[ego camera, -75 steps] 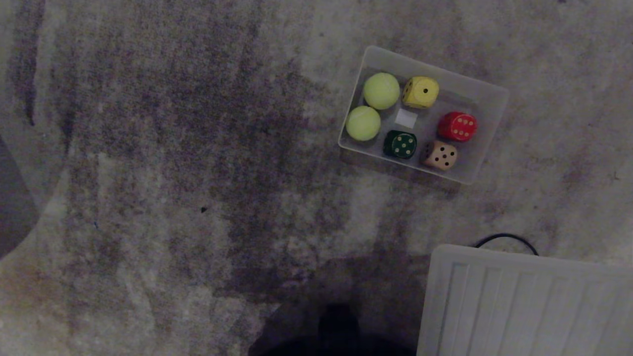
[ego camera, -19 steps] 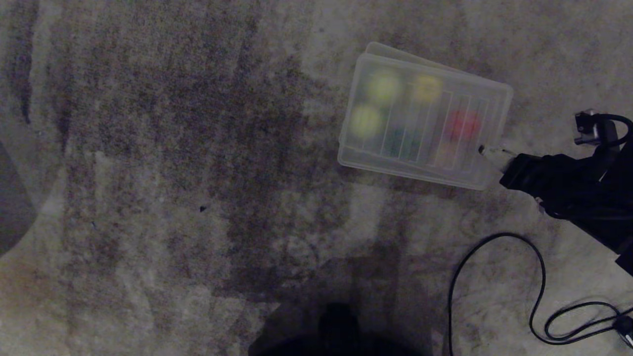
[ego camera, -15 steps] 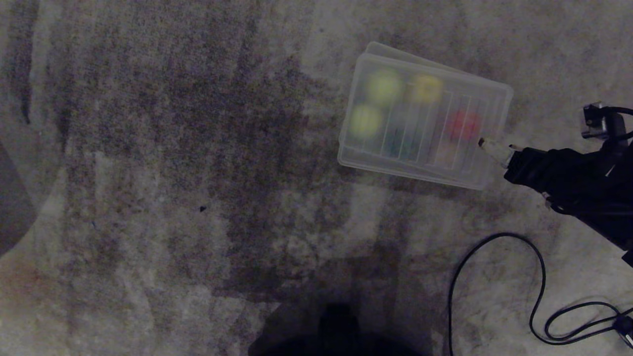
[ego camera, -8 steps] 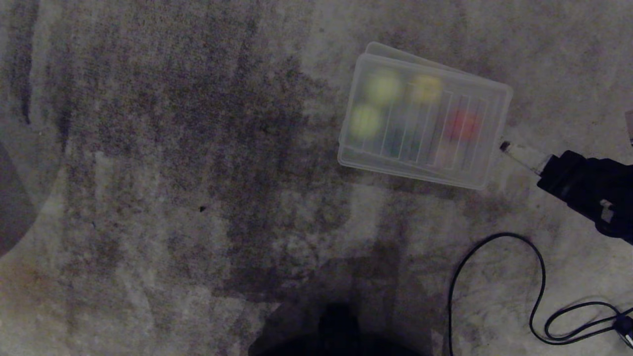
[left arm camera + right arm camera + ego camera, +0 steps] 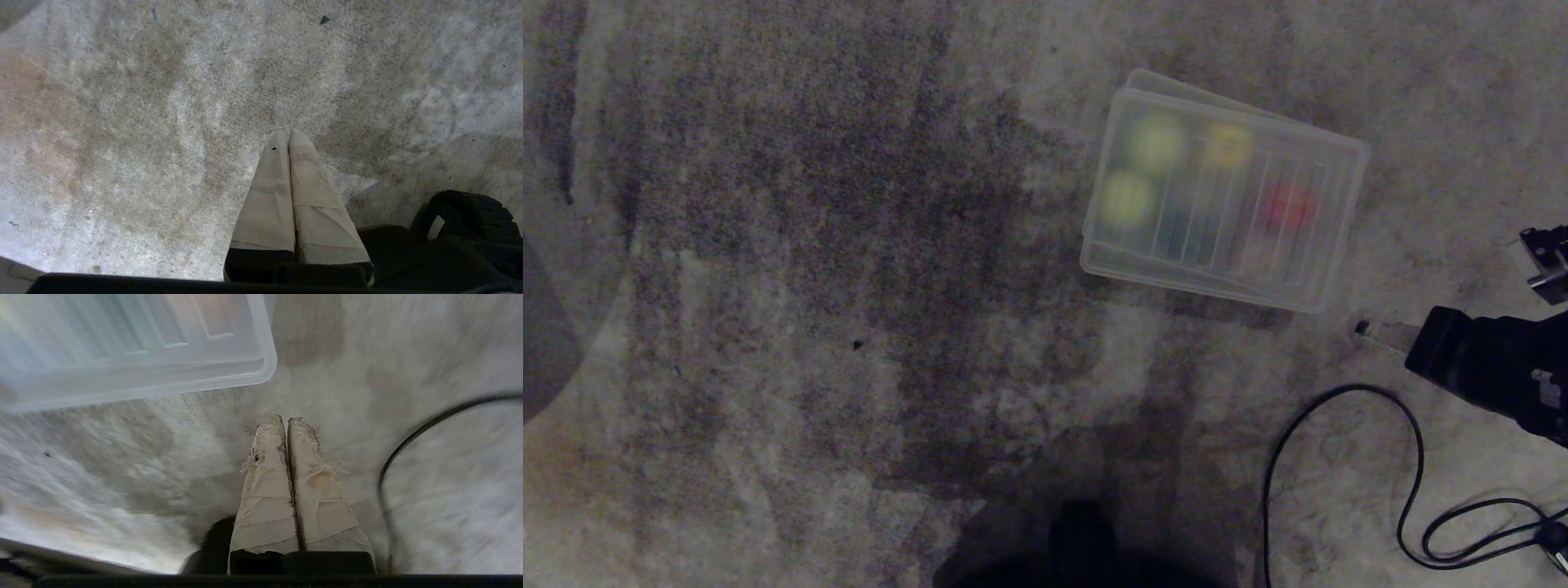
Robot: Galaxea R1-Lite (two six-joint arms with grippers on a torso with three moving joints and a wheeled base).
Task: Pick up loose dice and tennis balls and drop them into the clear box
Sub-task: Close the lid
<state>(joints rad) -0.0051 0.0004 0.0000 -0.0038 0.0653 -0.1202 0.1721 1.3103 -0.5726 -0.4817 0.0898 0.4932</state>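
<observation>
A mottled grey carpet (image 5: 849, 245) carries everything. The clear box (image 5: 1107, 261), covered by its ribbed lid (image 5: 1258, 204), sits on it; a black cable (image 5: 1339, 457) loops on the carpet nearby.

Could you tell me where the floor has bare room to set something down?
The widest free patch is the grey carpet left of the translucent ribbed lid. It is crowded on the right, where the shut right gripper and looping black cable sit below the covered clear box.

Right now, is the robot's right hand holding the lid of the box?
No, the right gripper has its fingers pressed together on nothing, apart from the ribbed lid lying on the clear box.
</observation>
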